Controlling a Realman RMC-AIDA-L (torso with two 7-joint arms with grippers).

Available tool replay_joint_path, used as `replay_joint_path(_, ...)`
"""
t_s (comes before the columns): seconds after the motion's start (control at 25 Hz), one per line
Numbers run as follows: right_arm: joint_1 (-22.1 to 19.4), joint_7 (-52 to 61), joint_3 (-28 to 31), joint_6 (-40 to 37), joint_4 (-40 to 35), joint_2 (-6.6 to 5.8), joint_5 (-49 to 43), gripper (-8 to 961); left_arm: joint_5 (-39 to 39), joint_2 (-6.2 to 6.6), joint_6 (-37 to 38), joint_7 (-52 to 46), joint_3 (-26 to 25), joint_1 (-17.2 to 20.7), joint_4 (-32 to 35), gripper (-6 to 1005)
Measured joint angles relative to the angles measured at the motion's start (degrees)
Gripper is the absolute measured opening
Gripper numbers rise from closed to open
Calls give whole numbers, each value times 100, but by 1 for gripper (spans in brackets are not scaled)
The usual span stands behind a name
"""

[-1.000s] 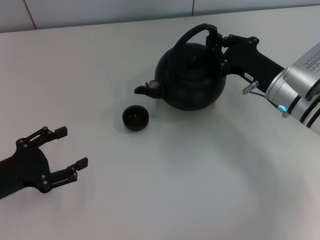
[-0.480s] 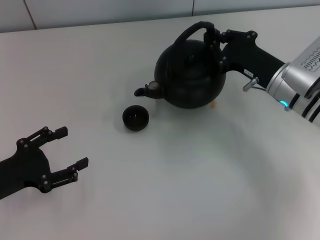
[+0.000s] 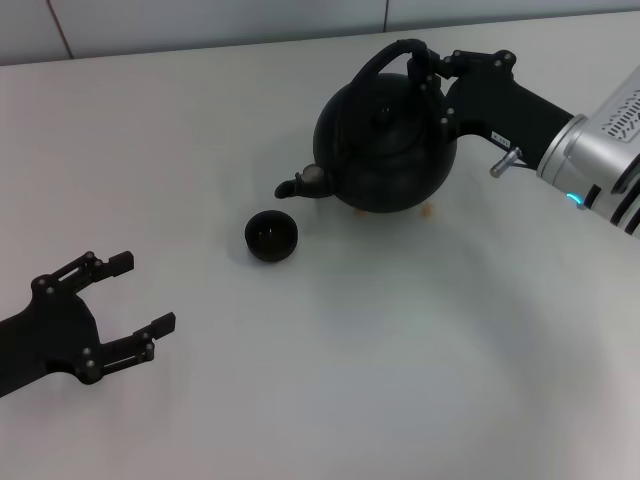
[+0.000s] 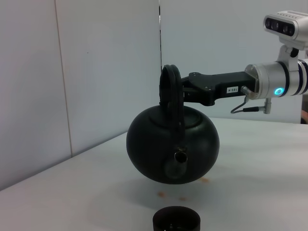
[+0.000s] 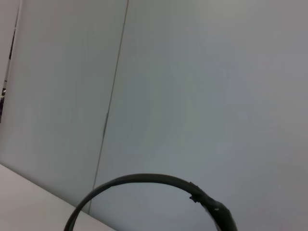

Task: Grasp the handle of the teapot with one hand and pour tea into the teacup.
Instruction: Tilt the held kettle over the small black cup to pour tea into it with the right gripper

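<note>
Up at about one o'clock on the counter (image 3: 420, 340), my right end effector (image 3: 432, 78) is clamped on the handle (image 3: 385, 62) of the teapot (image 3: 385, 150), pinching the arch near its top where the band looks thicker. From the left wrist view the teapot (image 4: 173, 149) hangs clear of the white surface, with a shadow and a few small orange specks beneath it. Its body is a squat, rounded sphere in matte black with a dull, slightly grainy finish like cast iron; a short stubby spout (image 3: 298, 183) juts toward nine o'clock, and a small knob (image 3: 383, 115) sits on the flattened lid. The handle is a thin dark hoop standing tall over the lid; in my right wrist view only its curved upper part (image 5: 144, 182) shows against a pale wall. At roughly seven o'clock from the pot, just below the spout tip and apart from it, sits the teacup (image 3: 271, 236), a tiny round black bowl without a handle, upright on the counter, its inside glossy. My left end effector (image 3: 128, 300) rests low near eight o'clock, well apart from both, its skeletal black jointed fingers spread and holding nothing. The counter is smooth, plain white.
</note>
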Motion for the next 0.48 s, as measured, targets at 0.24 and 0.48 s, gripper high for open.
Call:
replay_joint_path(0.24,16,-154,-41,-5,-74,-3,0,91,-3,-3,0,0,0,-11,0,854)
replay_joint_path(0.48,77,-288,-47,30,-72,0,2,91,-6,-7,0,-2,0,-23,0,854)
